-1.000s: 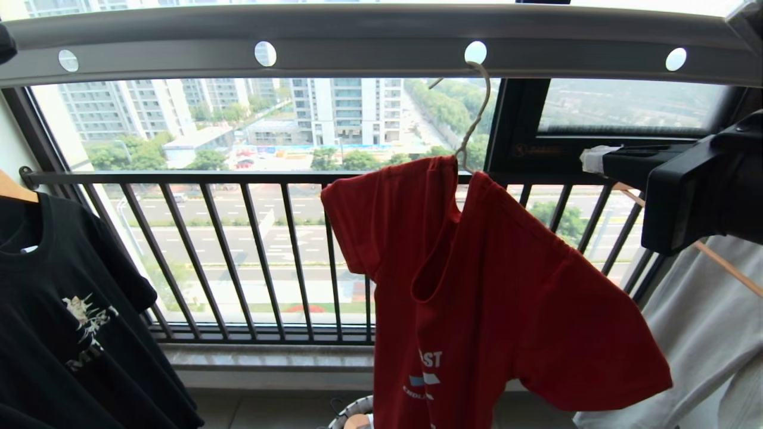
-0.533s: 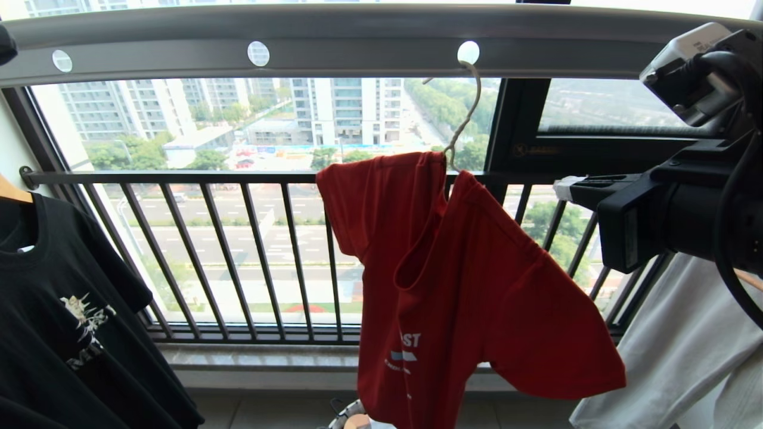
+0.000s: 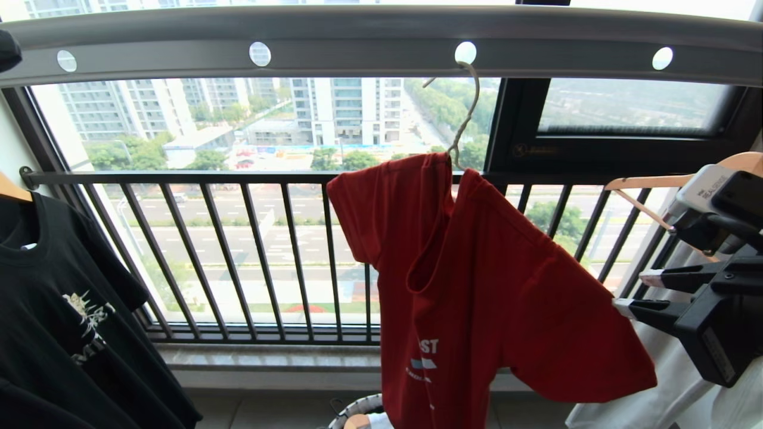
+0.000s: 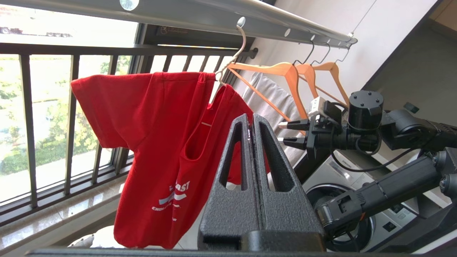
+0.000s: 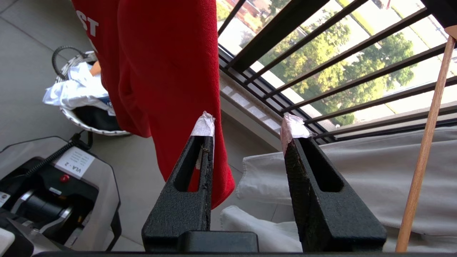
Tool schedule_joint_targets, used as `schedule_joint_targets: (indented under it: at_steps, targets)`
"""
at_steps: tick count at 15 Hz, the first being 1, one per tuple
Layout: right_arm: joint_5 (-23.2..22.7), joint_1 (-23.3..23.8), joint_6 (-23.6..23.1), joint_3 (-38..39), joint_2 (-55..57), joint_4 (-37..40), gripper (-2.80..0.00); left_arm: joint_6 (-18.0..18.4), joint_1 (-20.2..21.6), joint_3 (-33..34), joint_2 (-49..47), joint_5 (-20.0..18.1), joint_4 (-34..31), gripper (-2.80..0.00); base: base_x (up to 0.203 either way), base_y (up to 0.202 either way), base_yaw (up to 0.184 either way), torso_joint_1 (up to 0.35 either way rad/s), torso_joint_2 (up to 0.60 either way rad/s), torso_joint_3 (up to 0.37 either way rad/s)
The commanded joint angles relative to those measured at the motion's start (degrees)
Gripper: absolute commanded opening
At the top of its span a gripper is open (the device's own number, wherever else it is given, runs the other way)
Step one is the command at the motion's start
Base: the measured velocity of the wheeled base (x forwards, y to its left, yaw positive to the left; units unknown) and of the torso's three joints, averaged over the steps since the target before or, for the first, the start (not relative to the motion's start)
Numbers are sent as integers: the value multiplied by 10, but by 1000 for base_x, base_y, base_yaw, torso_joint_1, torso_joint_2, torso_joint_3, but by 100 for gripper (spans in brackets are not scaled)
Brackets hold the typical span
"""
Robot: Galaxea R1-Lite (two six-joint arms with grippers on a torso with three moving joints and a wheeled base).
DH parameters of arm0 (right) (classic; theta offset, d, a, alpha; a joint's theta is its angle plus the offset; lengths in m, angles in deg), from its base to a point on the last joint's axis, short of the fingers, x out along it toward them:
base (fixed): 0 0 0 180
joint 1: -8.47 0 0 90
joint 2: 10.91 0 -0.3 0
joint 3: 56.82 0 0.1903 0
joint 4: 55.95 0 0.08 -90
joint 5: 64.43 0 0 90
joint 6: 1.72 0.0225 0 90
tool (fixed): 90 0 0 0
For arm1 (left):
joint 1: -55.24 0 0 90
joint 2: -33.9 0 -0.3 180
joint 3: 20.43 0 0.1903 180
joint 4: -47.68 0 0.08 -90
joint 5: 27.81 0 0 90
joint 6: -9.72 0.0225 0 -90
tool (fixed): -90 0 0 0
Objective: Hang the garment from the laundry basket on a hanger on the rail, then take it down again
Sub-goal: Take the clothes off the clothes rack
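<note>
Now the red T-shirt (image 3: 477,286) hangs on the wire hanger (image 3: 462,128), its hook through a hole in the grey rail (image 3: 369,42), roughly mid-scene. The right end effector (image 3: 632,293) sits at the right edge, just beside the shirt's right sleeve, fingers apart and holding nothing; in the right wrist view the sleeve hem hangs just past one taped fingertip (image 5: 204,125). The left end effector (image 4: 251,119) is seen only in the left wrist view, fingers pressed together, empty, nearer the robot than the shirt.

Writing: chest print reads "AST" in large white letters w/ a smaller line below, too small to read. A label on the robot base says "VLA - 2".

The laundry basket (image 3: 357,411) is on the floor under the shirt, w/ white cloth inside. Black tee (image 3: 65,310) at left, white garment (image 3: 667,381) at right.

Vs. a second ago: the right end effector was higher, level w/ the shirt's collar, and shut; it's since dropped to sleeve height and opened. The shirt has swung slightly.
</note>
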Motion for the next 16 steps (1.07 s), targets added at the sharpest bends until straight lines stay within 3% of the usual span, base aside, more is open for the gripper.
schedule_joint_targets:
  at_steps: [1,3,8,11,12,16]
  targets:
    - [2,0,-8,-3,-16,16,0,-2,0,1,1,-3,0,-280,0,0,0,0,0,0]
    - [-6,-1,-13,-8,-32,21,0,-2,0,1,0,-3,1,-280,0,0,0,0,0,0]
    - [-99,19,-7,28,12,32,0,-2,0,1,4,-2,1,-280,0,0,0,0,0,0]
    - [-156,29,-6,67,39,-21,0,-2,0,0,4,-2,1,-280,0,0,0,0,0,0]
    - [-160,33,-7,74,59,-45,-280,-2,0,0,5,-2,1,-280,0,0,0,0,0,0]
    - [-174,42,-9,80,78,-84,-280,-3,0,0,9,1,1,-280,0,0,0,0,0,0]
